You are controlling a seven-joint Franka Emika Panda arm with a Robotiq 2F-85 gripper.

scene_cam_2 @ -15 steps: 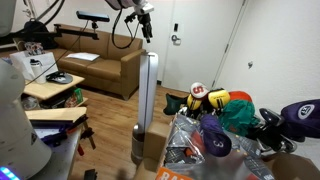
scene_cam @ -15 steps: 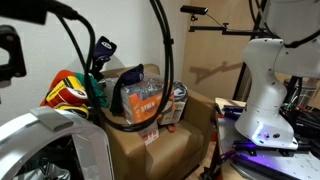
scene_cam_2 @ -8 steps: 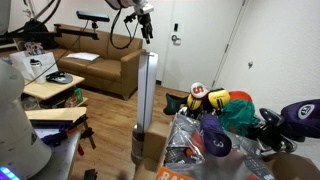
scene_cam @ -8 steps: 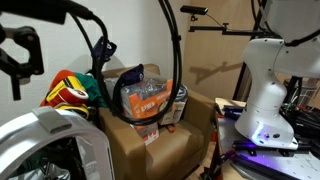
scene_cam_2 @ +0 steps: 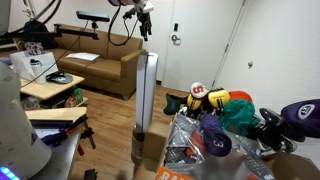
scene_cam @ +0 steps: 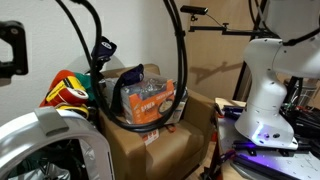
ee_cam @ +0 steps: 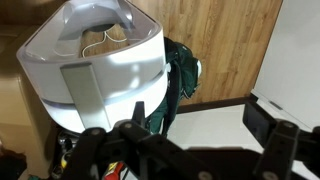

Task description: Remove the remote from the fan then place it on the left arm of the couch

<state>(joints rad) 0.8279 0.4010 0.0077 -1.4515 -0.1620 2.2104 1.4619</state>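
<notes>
The white fan (ee_cam: 95, 70) fills the upper left of the wrist view, seen from above. A grey rectangular remote (ee_cam: 78, 88) lies on its curved top. My gripper (ee_cam: 180, 135) is open and empty, its dark fingers spread wide, hovering just above and beside the fan. In an exterior view the fan (scene_cam_2: 147, 95) stands as a tall white column with the gripper (scene_cam_2: 146, 22) above its top. The brown couch (scene_cam_2: 105, 68) stands behind, by the wall. In an exterior view the fan's white rim (scene_cam: 55, 135) shows at lower left, below the dark gripper (scene_cam: 10, 45).
A cardboard box (scene_cam: 150, 145) holds snack bags and golf club covers. A white robot base (scene_cam: 265, 90) stands at right. Golf club covers, bags and green cloth (scene_cam_2: 215, 110) pile near the fan. Small wooden tables (scene_cam_2: 55, 90) stand before the couch. Cables hang from the arm.
The gripper has shifted slightly above the fan's top and stays open. The remote and fan have turned slightly.
</notes>
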